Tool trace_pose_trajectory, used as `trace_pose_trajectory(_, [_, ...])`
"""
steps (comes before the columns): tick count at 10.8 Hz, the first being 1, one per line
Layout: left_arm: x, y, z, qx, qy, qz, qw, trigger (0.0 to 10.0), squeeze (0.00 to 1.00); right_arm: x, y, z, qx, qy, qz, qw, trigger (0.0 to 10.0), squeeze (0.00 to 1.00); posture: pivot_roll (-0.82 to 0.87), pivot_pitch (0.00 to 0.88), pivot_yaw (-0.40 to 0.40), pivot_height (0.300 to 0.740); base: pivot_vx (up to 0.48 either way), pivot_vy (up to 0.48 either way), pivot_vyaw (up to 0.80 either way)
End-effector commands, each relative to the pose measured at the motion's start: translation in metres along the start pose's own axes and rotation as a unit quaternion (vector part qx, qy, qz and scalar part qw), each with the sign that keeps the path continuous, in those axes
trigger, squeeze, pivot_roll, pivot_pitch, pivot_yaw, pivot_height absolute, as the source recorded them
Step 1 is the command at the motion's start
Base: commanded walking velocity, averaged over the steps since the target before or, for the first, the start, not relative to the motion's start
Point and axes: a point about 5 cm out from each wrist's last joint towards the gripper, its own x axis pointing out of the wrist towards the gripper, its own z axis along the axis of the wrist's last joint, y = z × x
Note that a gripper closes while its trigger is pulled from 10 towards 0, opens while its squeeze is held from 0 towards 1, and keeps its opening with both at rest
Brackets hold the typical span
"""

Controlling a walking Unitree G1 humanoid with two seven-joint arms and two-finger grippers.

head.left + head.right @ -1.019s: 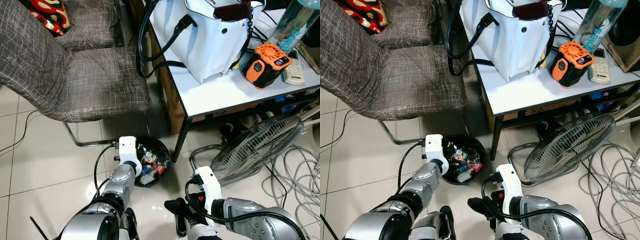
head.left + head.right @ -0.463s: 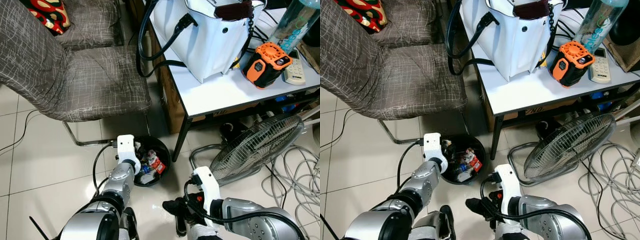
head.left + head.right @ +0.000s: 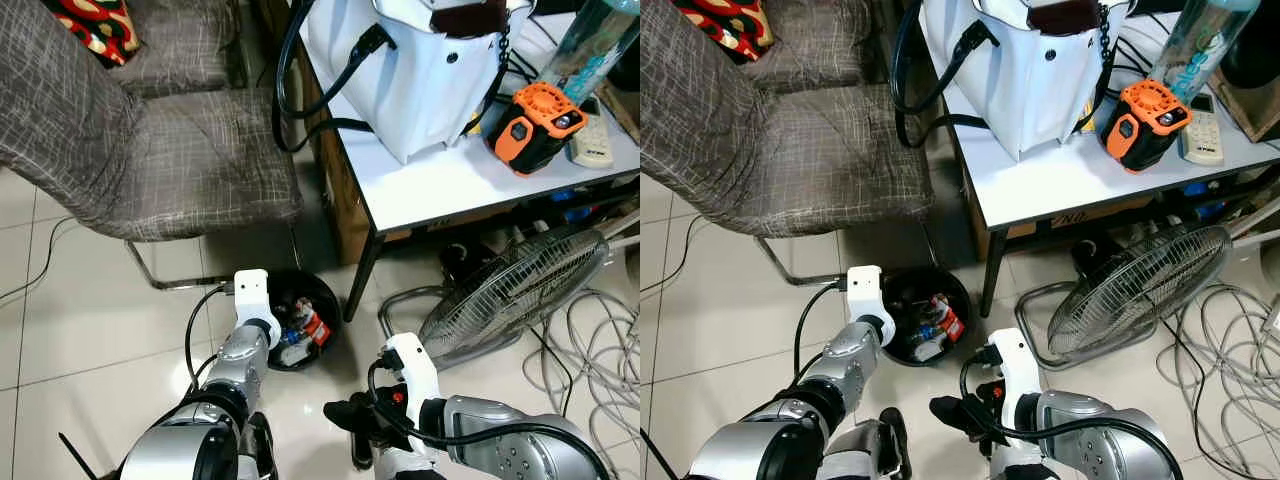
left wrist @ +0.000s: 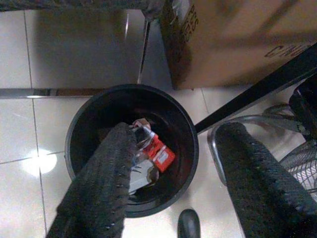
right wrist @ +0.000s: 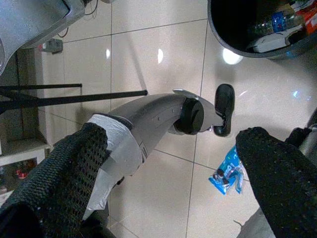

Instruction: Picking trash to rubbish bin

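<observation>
Rubbish bin (image 3: 325,300): round, black, upright on the pale tiled floor (image 3: 80,300), mouth facing up, between the chair's metal leg frame (image 3: 160,280) and the black leg of the white table (image 3: 440,190). Contents, seen best in the left wrist view: red wrapper (image 4: 161,153), white scraps, a small bottle.

Left gripper (image 4: 173,168): arm reaching forward and down from the shoulder, white wrist housing (image 3: 250,297) at the bin's near-left rim. Fingers (image 4: 106,183) spread wide over the bin mouth, nothing between them.

Right gripper (image 5: 173,163): arm bent low beside the robot's body, pointing down at the floor. Fingers (image 5: 59,173) spread wide, empty. Between them the right wrist view gives the robot's own silver leg (image 5: 158,116) and black foot (image 5: 224,106).

Blue wrapper (image 5: 224,171): lying flat on the tiles near that foot, well outside the bin.

Surroundings: grey fabric chair (image 3: 150,150); white handbag (image 3: 420,70), orange device (image 3: 535,120) and remote control (image 3: 590,140) on the table; floor fan (image 3: 510,295) and loose cables (image 3: 600,350) to the right; cardboard box (image 4: 233,39) behind the bin.
</observation>
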Motion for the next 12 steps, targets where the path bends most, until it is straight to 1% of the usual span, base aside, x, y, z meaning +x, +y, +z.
trace_pose_trajectory(1, [-0.003, 0.001, -0.011, -0.003, 0.016, 0.008, 1.0, 10.0, 1.0, -0.002, 0.002, -0.003, -0.002, -0.001, -0.002, 1.0, 10.0, 1.0, -0.27, 0.32, 0.009, 0.74, 0.0, 0.0, 0.0])
trace_pose_trajectory(3, [-0.003, 0.003, -0.011, -0.004, 0.016, 0.009, 1.0, 10.0, 1.0, -0.001, 0.002, -0.003, -0.002, 0.0, -0.002, 1.0, 10.0, 1.0, -0.26, 0.32, 0.007, 0.74, 0.0, 0.0, 0.0])
trace_pose_trajectory(5, [-0.004, 0.007, -0.01, 0.003, 0.011, 0.009, 1.0, 10.0, 1.0, 0.002, -0.001, 0.001, -0.007, -0.003, -0.004, 1.0, 10.0, 1.0, -0.24, 0.299, 0.005, 0.74, 0.0, 0.0, 0.0])
trace_pose_trajectory(6, [-0.007, 0.022, -0.01, 0.013, 0.003, 0.018, 1.0, 10.0, 1.0, 0.008, -0.004, 0.008, -0.014, -0.012, -0.008, 1.0, 10.0, 1.0, -0.22, 0.282, 0.006, 0.74, 0.0, 0.0, 0.0])
trace_pose_trajectory(7, [-0.013, 0.042, -0.014, 0.018, -0.002, 0.036, 0.999, 10.0, 1.0, 0.013, -0.006, 0.013, -0.019, -0.018, -0.011, 1.0, 10.0, 1.0, -0.19, 0.266, 0.008, 0.74, 0.0, 0.0, 0.0])
trace_pose_trajectory(8, [-0.015, 0.049, -0.016, 0.019, -0.002, 0.042, 0.999, 10.0, 1.0, 0.015, -0.007, 0.015, -0.022, -0.02, -0.012, 0.999, 10.0, 1.0, -0.19, 0.254, 0.01, 0.74, 0.0, 0.0, 0.0])
trace_pose_trajectory(10, [-0.028, 0.076, -0.024, 0.022, -0.01, 0.056, 0.998, 10.0, 1.0, 0.026, -0.014, 0.023, -0.033, -0.034, -0.023, 0.999, 10.0, 1.0, -0.15, 0.214, 0.015, 0.74, 0.0, 0.0, 0.0])
trace_pose_trajectory(11, [-0.033, 0.082, -0.026, 0.029, -0.018, 0.059, 0.998, 10.0, 1.0, 0.031, -0.016, 0.027, -0.039, -0.04, -0.026, 0.998, 10.0, 1.0, -0.14, 0.205, 0.016, 0.74, 0.0, 0.0, 0.0])
trace_pose_trajectory(12, [-0.037, 0.088, -0.024, 0.04, -0.035, 0.06, 0.997, 10.0, 1.0, 0.039, -0.02, 0.038, -0.058, -0.055, -0.034, 0.996, 10.0, 1.0, -0.12, 0.178, 0.017, 0.74, 0.0, 0.0, 0.0])
